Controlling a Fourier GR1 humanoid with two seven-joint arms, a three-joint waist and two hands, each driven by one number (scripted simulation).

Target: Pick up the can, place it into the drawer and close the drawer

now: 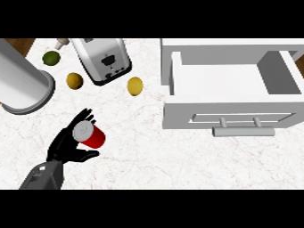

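now we see our left hand (67, 144) open around the red can (91, 135) on the marble counter (180, 164), low at the view's left. well apart, to the right, the white drawer (236, 95) stands pulled open, its handle (243, 131) facing us. a toaster (103, 60) lies beyond the can.

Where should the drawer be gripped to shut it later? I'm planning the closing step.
By the bar handle on the drawer front, from the near side. It stands out from the front panel on two posts, with room for fingers behind.
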